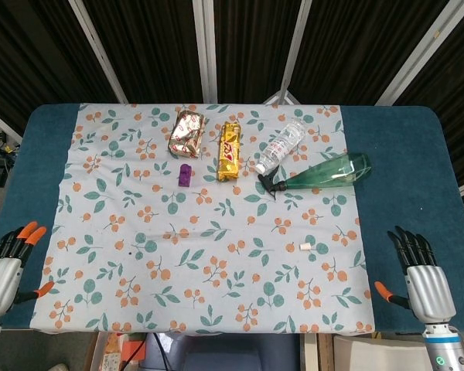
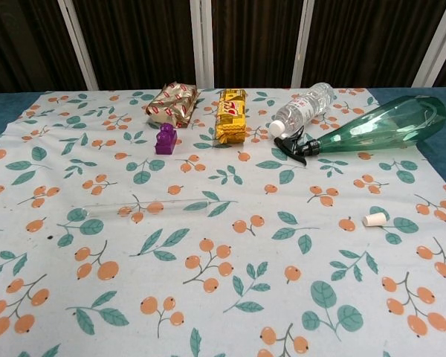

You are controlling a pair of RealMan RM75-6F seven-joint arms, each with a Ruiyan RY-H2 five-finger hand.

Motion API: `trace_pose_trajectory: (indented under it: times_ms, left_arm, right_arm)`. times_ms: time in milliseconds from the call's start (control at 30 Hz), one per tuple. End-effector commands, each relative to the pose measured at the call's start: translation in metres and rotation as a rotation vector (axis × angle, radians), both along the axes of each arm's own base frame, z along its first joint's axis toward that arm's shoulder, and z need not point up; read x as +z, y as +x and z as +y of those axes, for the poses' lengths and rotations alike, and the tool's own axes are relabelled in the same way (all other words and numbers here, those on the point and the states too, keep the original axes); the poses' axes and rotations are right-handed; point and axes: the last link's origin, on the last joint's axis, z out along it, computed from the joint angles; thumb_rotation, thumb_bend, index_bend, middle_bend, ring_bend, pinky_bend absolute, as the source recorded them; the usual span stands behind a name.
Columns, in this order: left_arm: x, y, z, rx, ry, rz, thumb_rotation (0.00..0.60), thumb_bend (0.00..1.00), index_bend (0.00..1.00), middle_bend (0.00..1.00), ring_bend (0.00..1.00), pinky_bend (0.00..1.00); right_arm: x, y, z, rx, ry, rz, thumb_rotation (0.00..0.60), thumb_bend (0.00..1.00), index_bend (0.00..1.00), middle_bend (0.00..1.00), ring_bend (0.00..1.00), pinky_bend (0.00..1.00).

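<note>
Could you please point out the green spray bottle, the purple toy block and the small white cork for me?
green spray bottle (image 1: 331, 171), head view, on its glass body.
purple toy block (image 2: 164, 140), chest view, on its front face.
small white cork (image 2: 374, 219), chest view, on its side.

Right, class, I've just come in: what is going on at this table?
Nothing is being handled at this moment. The left hand and the right hand rest at the near corners, fingers apart, holding nothing. Lying across the far side of the floral tablecloth are a gold snack pack, a yellow bar, a clear water bottle and a green spray bottle; a purple toy stands nearby.
</note>
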Motion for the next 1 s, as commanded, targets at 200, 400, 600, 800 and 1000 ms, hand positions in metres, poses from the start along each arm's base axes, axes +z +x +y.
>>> trace_pose_trajectory:
  times_ms: [200, 400, 600, 800, 1000]
  left_arm:
    - [0.0, 0.001, 0.0, 0.001, -0.007, 0.005, 0.6, 0.1, 0.0, 0.0, 0.0, 0.0]
    - [-0.003, 0.004, 0.003, -0.01, -0.022, 0.03, 0.6, 0.1, 0.0, 0.0, 0.0, 0.0]
    - [-0.009, 0.021, 0.026, -0.069, -0.036, 0.072, 0.6, 0.1, 0.04, 0.02, 0.0, 0.0]
    - [-0.033, 0.046, 0.058, -0.075, -0.095, 0.051, 0.6, 0.15, 0.17, 0.15, 0.0, 0.0]
    - [-0.068, 0.079, 0.089, -0.089, -0.142, 0.043, 0.6, 0.24, 0.29, 0.27, 0.0, 0.0]
  right_arm:
    - [0.0, 0.0, 0.001, 0.002, 0.008, 0.001, 0.6, 0.23, 0.0, 0.0, 0.0, 0.0]
    - [0.0, 0.001, 0.002, 0.002, 0.01, -0.005, 0.6, 0.23, 0.0, 0.0, 0.0, 0.0]
    - [-0.001, 0.002, 0.002, 0.007, 0.018, -0.011, 0.6, 0.23, 0.0, 0.0, 0.0, 0.0]
    - [-0.001, 0.001, 0.002, 0.003, 0.017, -0.018, 0.6, 0.24, 0.0, 0.0, 0.0, 0.0]
    - [-0.001, 0.001, 0.002, 0.002, 0.019, -0.021, 0.6, 0.24, 0.0, 0.0, 0.0, 0.0]
